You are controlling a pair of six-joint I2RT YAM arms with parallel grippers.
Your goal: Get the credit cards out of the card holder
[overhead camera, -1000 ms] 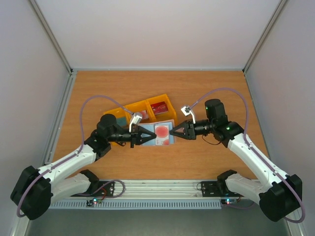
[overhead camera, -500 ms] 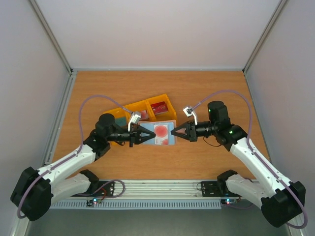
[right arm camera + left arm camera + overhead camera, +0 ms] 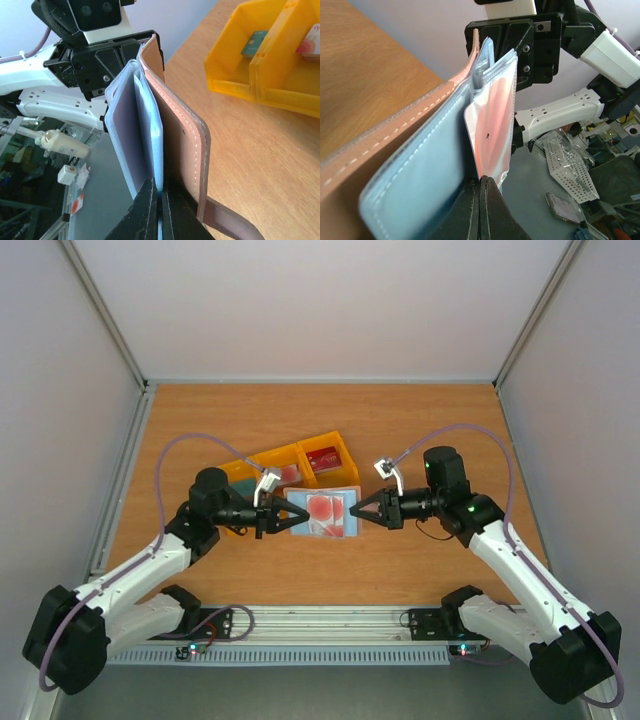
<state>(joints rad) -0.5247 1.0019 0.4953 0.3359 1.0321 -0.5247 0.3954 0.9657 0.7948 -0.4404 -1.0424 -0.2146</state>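
**Top external:** A thin bifold card holder (image 3: 346,529), taupe-brown outside and pale blue-grey inside, is held spread open just in front of a yellow three-compartment plastic tray (image 3: 262,462). It is stretched between the left gripper (image 3: 287,518) and the right gripper (image 3: 351,508), so that its pockets are exposed. A whitish-pink card with a red blotch (image 3: 322,507) is seen on the open face. A dark red card (image 3: 322,460) already lies in the tray's right-end compartment.

**Left wrist:** The left fingers are pressed together on the near edge of the blotched card. The card appears to stand partly out of its pocket, seemingly so that it can be drawn free.

**Right wrist:** The right fingers are clamped on the holder's opposite edge, judged to brace it against that pull. A teal card (image 3: 254,43) is seen resting inside the tray beyond.
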